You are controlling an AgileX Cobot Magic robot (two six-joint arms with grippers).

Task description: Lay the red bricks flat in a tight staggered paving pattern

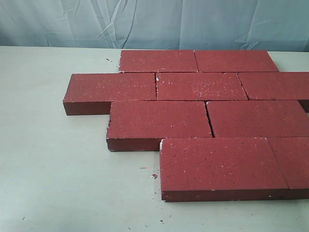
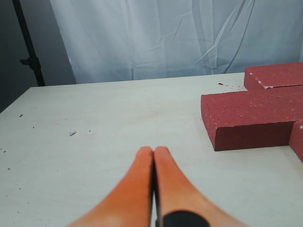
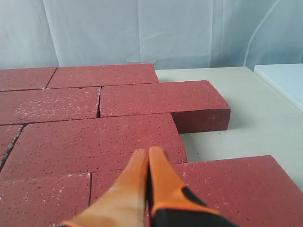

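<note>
Several red bricks [image 1: 202, 86] lie flat on the pale table [image 1: 53, 169] in four staggered rows with tight joints; the nearest row's brick [image 1: 217, 164] runs off the right edge. No gripper shows in the exterior view. My left gripper [image 2: 154, 151] is shut and empty over bare table, apart from the end of a brick [image 2: 251, 118]. My right gripper [image 3: 147, 153] is shut and empty above the bricks [image 3: 90, 142], near a joint between two rows.
A wrinkled pale curtain [image 1: 154, 21] hangs behind the table. Small crumbs [image 1: 154, 176] lie on the table by the nearest brick. A dark stand [image 2: 28, 47] rises beyond the table's far left corner. A white surface [image 3: 284, 80] borders the table's right side.
</note>
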